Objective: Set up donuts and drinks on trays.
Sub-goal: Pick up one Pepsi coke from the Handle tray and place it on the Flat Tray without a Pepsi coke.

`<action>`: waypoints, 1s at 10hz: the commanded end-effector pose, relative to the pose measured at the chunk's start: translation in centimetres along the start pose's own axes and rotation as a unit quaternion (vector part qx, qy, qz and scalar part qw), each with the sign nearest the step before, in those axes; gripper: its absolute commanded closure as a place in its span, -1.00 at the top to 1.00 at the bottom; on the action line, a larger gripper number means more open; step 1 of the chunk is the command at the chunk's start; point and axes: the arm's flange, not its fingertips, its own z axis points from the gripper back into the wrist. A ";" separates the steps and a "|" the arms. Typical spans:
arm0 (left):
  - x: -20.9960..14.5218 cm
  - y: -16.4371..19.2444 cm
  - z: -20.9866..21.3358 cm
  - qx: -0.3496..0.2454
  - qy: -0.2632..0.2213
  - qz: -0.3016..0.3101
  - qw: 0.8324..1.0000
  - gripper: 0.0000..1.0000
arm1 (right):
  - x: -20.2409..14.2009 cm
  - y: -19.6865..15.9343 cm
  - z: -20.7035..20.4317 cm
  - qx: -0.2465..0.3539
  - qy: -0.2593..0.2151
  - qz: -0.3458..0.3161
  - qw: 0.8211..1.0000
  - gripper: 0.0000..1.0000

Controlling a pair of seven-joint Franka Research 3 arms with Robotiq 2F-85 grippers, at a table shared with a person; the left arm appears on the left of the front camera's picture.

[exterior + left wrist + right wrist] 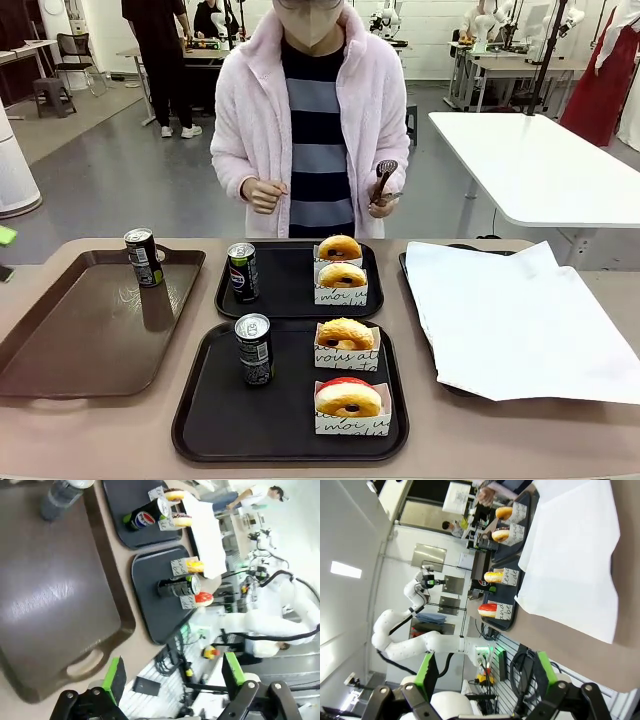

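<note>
Two black trays lie mid-table. The far tray (pixel 290 290) carries a can (pixel 243 271) and an orange-brown donut and a dark-streaked donut in white sleeves. The near tray (pixel 220 410) carries a can (pixel 254 349), a yellow donut (pixel 345 334) and a red-topped donut (pixel 348 397). A third can (pixel 144 257) stands on the brown tray (pixel 80 330). My left gripper (pixel 174 675) hangs open off the brown tray's (pixel 50 595) handle end, holding nothing. My right gripper (pixel 485 672) is open too, off the table edge near the white paper (pixel 570 555).
At the right, a tray lined with white paper (pixel 510 315) has nothing on it. A person in a pink fleece stands at the far side holding tongs (pixel 384 180) in one hand. A white table (pixel 540 165) stands behind on the right.
</note>
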 end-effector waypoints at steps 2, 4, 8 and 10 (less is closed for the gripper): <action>0.1 3.0 4.3 -0.046 -0.036 0.038 0.998 1.00 | 0.0 0.0 0.1 0.006 -0.002 0.008 1.000 1.00; 0.0 5.0 6.3 -0.058 -0.064 0.059 0.994 1.00 | 0.0 0.0 0.1 0.006 -0.002 0.008 1.000 1.00; -0.4 6.2 6.9 -0.049 -0.069 0.088 0.993 1.00 | 0.0 0.0 0.1 0.006 -0.002 0.008 1.000 1.00; -0.4 6.2 6.9 -0.049 -0.069 0.088 0.993 1.00 | 0.0 0.0 0.1 0.006 -0.002 0.008 1.000 1.00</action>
